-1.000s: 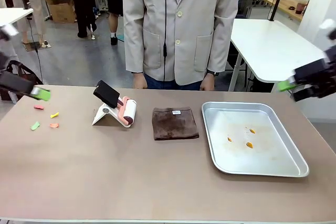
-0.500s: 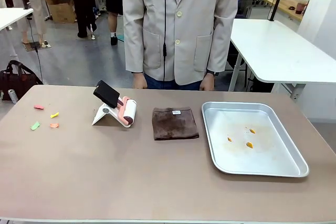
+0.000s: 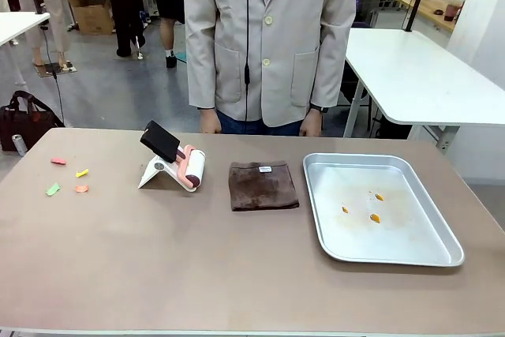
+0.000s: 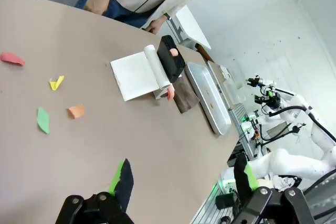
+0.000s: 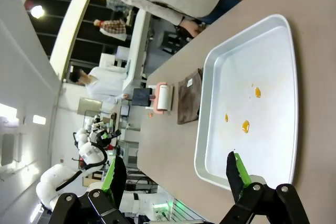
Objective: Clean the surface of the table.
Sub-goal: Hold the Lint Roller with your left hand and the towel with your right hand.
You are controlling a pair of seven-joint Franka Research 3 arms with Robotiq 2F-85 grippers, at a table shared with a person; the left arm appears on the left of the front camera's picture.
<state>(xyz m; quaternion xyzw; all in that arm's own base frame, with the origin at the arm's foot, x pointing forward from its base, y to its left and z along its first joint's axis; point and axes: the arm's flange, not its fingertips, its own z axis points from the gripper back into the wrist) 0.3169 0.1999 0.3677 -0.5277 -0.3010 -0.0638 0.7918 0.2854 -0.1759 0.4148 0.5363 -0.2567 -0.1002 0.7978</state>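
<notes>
The brownish table [image 3: 197, 258] carries small paper scraps at its left: pink [image 3: 58, 161], yellow [image 3: 81, 172], green [image 3: 52, 189] and orange [image 3: 81, 189]. A lint roller [image 3: 193, 168] with a black handle leans on a white stand, and a folded brown cloth [image 3: 263, 185] lies beside it. My left gripper [image 4: 182, 174] hangs open above the table's left end, with the scraps [image 4: 56, 83] and roller [image 4: 157, 66] ahead of it. My right gripper [image 5: 175, 174] is open too, off to the right of the metal tray [image 5: 262, 129]. Nothing is between either pair of fingers.
The metal tray [image 3: 394, 230] at the right holds three small orange bits [image 3: 374, 217]. A person in a beige jacket [image 3: 268, 37] stands at the far edge, hands hanging by it. A white table [image 3: 410, 69] stands behind on the right. A dark bag [image 3: 24, 120] sits on the floor at the left.
A second ago both grippers showed at the side edges of the front view; they have drawn back out of that view. The things on the table have not moved.
</notes>
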